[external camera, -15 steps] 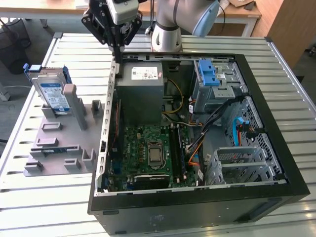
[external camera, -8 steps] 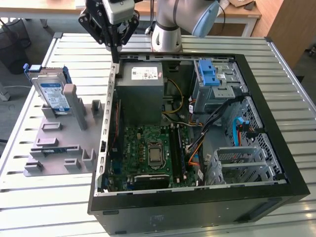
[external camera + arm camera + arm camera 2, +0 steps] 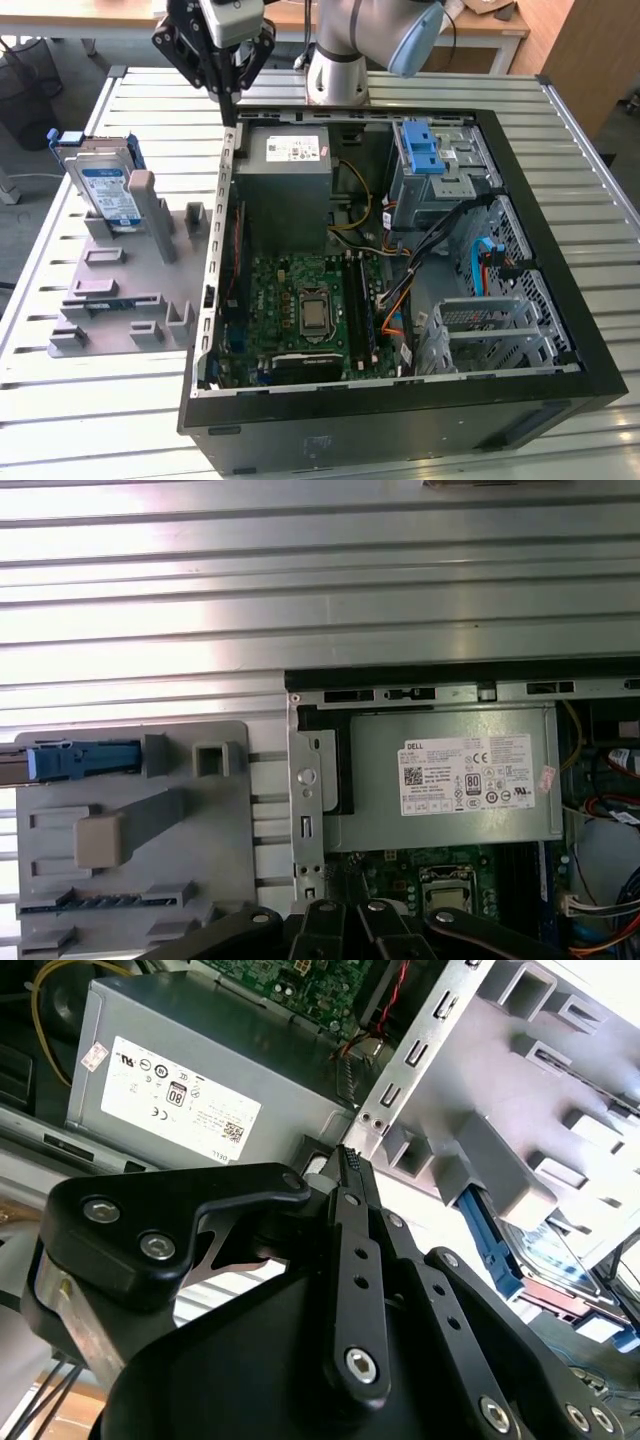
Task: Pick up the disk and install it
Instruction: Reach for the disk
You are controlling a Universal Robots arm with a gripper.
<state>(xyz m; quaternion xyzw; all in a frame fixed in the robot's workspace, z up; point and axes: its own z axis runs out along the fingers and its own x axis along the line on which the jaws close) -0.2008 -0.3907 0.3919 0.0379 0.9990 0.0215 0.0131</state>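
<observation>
- My gripper (image 3: 232, 100) has its two black fingers pressed together and holds nothing; in the second wrist view (image 3: 348, 1156) the tips meet in one point.
- It hangs just over the open computer case (image 3: 215, 250), at the rear corner where the perforated side wall ends.
- Just inside the case at that corner sits the grey power supply (image 3: 290, 165) with its white sticker, which shows in both wrist views (image 3: 200, 1090) (image 3: 450, 780).
- Deeper inside the case, past the power supply, lies the green motherboard (image 3: 300, 300).
- Outside the case, just beside that same side wall, a grey fixture plate (image 3: 110, 290) lies flat on the slatted metal table (image 3: 60, 410).
- The disk (image 3: 105, 185) stands on edge in the fixture, at the corner farthest from the case's black front panel, well apart from my fingers; its blue frame shows edge-on in the first wrist view (image 3: 70, 762).
- Across the case from my gripper, at the opposite rear corner, stands the metal drive cage (image 3: 430, 150) with its blue latch.
</observation>
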